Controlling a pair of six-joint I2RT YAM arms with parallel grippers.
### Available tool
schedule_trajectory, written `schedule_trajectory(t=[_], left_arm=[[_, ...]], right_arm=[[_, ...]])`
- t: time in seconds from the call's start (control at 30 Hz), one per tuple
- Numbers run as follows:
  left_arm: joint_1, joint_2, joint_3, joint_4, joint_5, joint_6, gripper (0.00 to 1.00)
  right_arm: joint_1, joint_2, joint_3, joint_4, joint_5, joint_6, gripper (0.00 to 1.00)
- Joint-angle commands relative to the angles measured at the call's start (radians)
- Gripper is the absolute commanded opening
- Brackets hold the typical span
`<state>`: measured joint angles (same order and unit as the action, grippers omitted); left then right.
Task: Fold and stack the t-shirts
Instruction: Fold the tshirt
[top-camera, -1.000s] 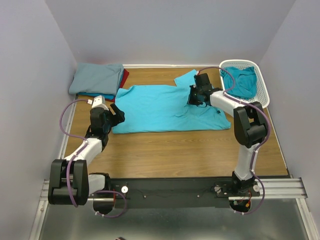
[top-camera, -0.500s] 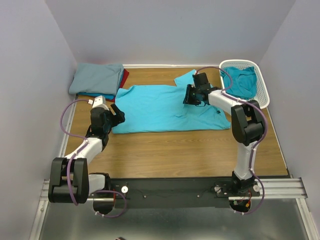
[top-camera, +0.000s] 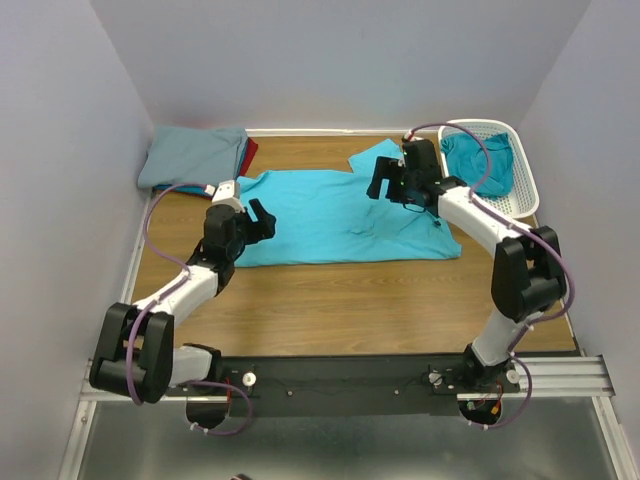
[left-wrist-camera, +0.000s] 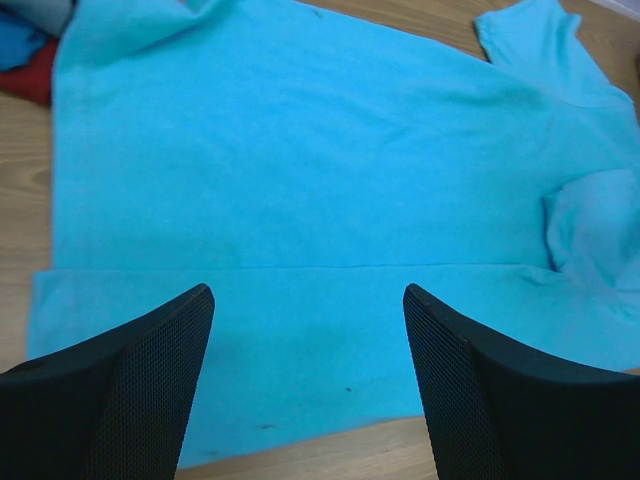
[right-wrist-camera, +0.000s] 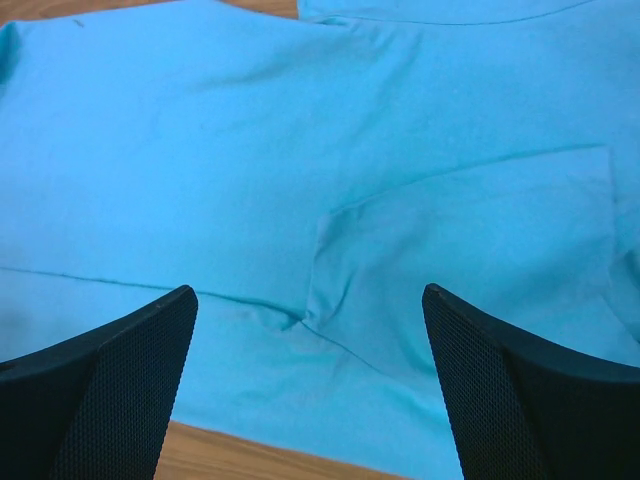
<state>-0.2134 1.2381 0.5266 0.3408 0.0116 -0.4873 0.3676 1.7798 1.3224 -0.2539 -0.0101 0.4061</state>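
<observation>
Turquoise t-shirt (top-camera: 330, 215): lies flat on the tabletop (top-camera: 350, 300) in the centre of the workspace, directly under both end effectors.

Left end effector (top-camera: 265, 218): jaws spread wide, holding nothing, hovering over the shirt's left near corner.

Right end effector (top-camera: 379, 183): jaws likewise spread and empty, poised above the right far part of the shirt, just beside the far sleeve.

Governing relation: the shirt's long axis runs left to right, so each arm covers one end. The left arm is nearer the straight left edge; the right arm is nearer the sleeve end. The coming fold probably calls for a pinch taken at a slant, after a shift toward the near edge from either position.

Cloth: thin, soft, matte knit. A straight crease runs along the near edge, and a flap lies doubled over the body at the right.

Outward: a folded stack (top-camera: 195, 155), grey-blue over red, sits at the far left corner. A white lattice basket (top-camera: 528, 190) at the far right holds a teal t-shirt (top-camera: 482, 162).
</observation>
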Motion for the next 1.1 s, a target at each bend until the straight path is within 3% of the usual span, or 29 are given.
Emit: schedule_trajectory(t=[0.0, 0.23, 0.53, 0.83, 1.07], left_arm=[[-0.058, 0.096, 0.052, 0.065, 0.02, -0.034, 0.84], [-0.075, 0.268, 0.082, 0.199, 0.152, -0.077, 0.84], [-0.075, 0.369, 0.056, 0.227, 0.168, -0.08, 0.84], [-0.075, 0.315, -0.034, 0.231, 0.128, -0.091, 0.84], [-0.075, 0.248, -0.085, 0.218, 0.136, -0.091, 0.84]], right_arm=[[0.007, -0.068, -0.115, -0.007, 0.074, 0.005, 1.0], [0.007, -0.074, -0.25, -0.004, 0.11, 0.043, 1.0], [0.007, -0.045, -0.336, -0.007, 0.157, 0.059, 1.0], [0.007, -0.095, -0.497, -0.022, 0.062, 0.146, 1.0], [0.007, -0.253, -0.63, -0.07, 0.016, 0.204, 1.0]])
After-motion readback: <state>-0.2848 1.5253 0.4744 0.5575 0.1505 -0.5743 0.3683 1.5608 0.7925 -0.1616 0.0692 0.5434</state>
